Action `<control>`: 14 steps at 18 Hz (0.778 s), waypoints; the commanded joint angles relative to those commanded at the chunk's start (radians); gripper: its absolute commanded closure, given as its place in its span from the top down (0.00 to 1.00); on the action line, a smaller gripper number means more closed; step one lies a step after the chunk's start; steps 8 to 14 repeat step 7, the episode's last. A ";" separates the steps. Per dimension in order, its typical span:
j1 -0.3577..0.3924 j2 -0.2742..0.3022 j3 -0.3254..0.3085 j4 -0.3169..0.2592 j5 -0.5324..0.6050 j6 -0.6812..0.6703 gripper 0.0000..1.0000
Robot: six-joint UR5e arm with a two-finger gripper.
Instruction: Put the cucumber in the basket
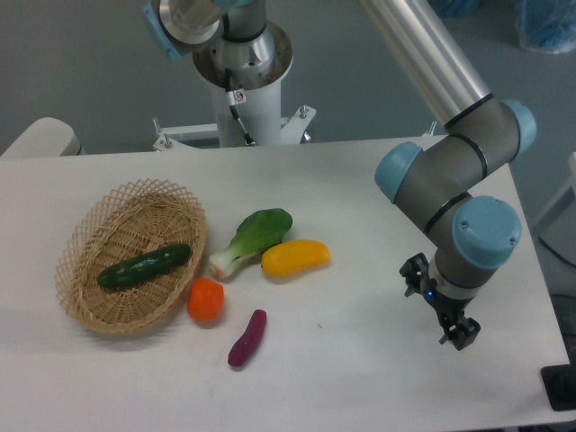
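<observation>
The dark green cucumber (144, 266) lies aslant inside the oval wicker basket (88, 313) at the table's left. My gripper (460, 336) hangs low over the right part of the table, far from the basket, with nothing in it. Its fingertips are small and dark, and they stand wide apart.
Between basket and gripper lie a bok choy (253, 237), a yellow vegetable (295, 257), an orange fruit (205, 299) and a small purple eggplant (247, 338). The arm's base (242, 67) stands behind the table. The right table edge is close to the gripper.
</observation>
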 joint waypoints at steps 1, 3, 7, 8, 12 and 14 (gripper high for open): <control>0.000 0.000 0.000 0.000 0.000 0.000 1.00; -0.002 0.000 0.000 0.000 0.000 0.000 1.00; -0.002 0.003 -0.008 0.003 0.000 0.000 1.00; -0.002 0.003 -0.008 0.003 0.000 0.000 1.00; -0.002 0.003 -0.008 0.003 0.000 0.000 1.00; -0.002 0.003 -0.008 0.003 0.000 0.000 1.00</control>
